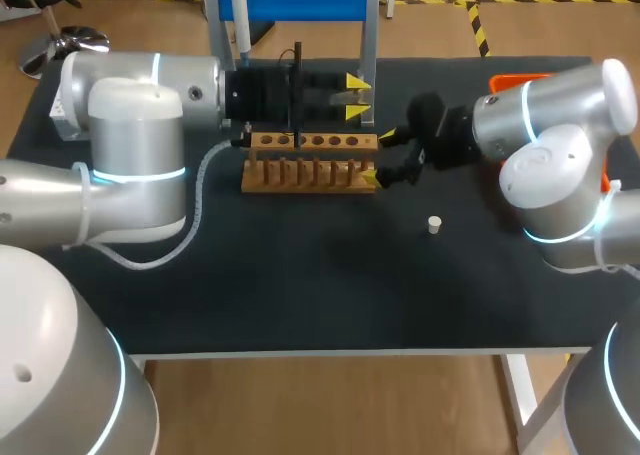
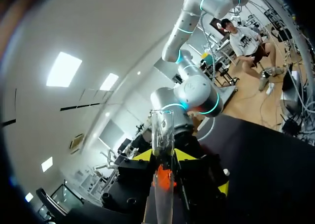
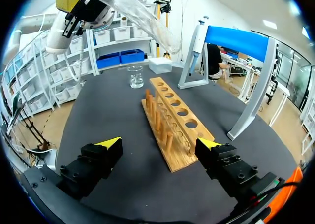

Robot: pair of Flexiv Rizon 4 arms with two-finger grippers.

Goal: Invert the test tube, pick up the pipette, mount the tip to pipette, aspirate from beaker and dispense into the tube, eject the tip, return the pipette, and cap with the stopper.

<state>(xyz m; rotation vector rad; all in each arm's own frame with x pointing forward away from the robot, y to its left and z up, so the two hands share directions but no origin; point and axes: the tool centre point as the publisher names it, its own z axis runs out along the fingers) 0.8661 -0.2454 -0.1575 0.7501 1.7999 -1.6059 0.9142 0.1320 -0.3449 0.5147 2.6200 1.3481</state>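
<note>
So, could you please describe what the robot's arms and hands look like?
The left arm and right arm are rounded silver-grey tubes with glowing cyan rings. The left hand and right hand are black with yellow tips; a pale ribbed hose hangs from the left arm.

so the left gripper [image 2: 163, 157] has the clear test tube [image 2: 162, 128] pinched between its two yellow tips, open rim pointing away from it. there's an orange-red patch on the glass right by the fingers. right arm [image 2: 197, 93] sits just beyond, over the black table [image 2: 266, 160]
</note>
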